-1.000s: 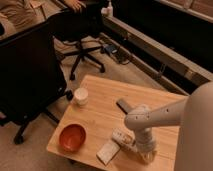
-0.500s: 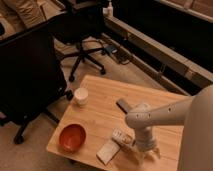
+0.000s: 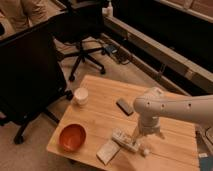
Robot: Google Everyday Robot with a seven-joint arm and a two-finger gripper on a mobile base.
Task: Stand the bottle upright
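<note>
Tool [image 3: 143, 144] low over tabletop [image 3: 100, 107], 5 o'clock edge; grip open and empty. Bottle [image 3: 124, 140] lies flat at its 9 o'clock; you have uprighting left.

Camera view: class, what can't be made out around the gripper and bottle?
Bottle's label print: too small to read.
Table's near edge: cut off at the bottom of the view.
</note>
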